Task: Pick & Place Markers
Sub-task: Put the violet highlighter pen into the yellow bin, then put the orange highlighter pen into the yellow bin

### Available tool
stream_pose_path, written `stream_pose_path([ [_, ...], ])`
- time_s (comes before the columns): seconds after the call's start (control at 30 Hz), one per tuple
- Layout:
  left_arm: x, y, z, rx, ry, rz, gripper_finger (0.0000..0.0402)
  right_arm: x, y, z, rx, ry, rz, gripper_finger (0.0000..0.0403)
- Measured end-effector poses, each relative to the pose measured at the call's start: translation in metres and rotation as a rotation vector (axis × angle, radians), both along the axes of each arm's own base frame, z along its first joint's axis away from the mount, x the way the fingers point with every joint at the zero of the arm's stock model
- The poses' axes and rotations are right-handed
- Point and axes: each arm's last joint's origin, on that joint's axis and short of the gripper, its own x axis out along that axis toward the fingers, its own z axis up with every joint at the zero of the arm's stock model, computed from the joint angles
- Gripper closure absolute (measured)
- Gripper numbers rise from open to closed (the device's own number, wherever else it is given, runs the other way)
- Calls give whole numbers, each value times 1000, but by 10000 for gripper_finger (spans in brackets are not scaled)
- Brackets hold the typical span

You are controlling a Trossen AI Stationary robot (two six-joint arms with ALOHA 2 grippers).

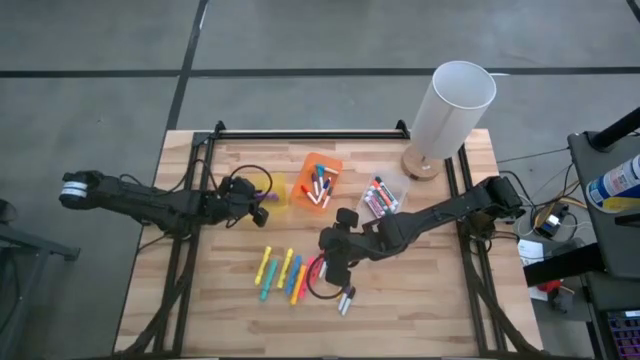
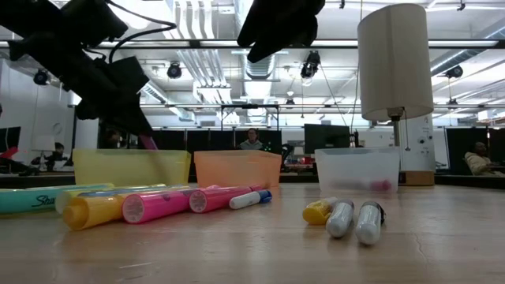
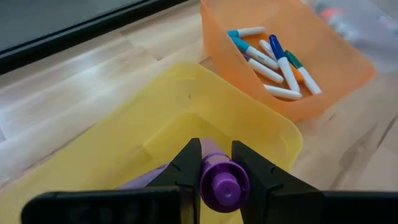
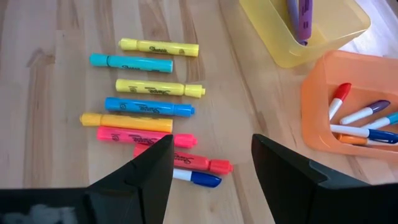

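- Hovering over the yellow bin at centre-left of the high view, the left gripper pinches a purple highlighter cap-up, nose angled down, likely so it drops inside
- Right gripper, fingers spread and empty, hangs above the row of highlighters at lower centre, seemingly lining up the next pick
- Thin pens already fill the orange bin; the clear bin holds darker markers, so sorting looks to go by type
- Two grey-capped markers and a yellow one lie loose at lower right of the low view
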Motion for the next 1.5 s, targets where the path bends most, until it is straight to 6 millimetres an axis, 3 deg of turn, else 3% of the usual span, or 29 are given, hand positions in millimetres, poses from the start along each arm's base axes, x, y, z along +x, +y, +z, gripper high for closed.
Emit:
stream_pose_path([
  [0.1, -1, 1, 0, 1, -7, 25, 330, 0, 0, 0, 0, 0, 0, 193],
  [0.43, -1, 1, 0, 9, -1, 22, 248, 0, 0, 0, 0, 0, 0, 193],
  [0.93, 2, -2, 2, 30, -23, -2, 243, 0, 0, -3, -20, 6, 21, 193],
  [1.17, 13, -16, 16, 35, -172, -161, 243, -2, -1, -9, -138, 47, 154, 193],
  [1.5, 25, -54, 60, 10, -614, -650, 243, 5, -1, -17, -276, -17, 372, 193],
])
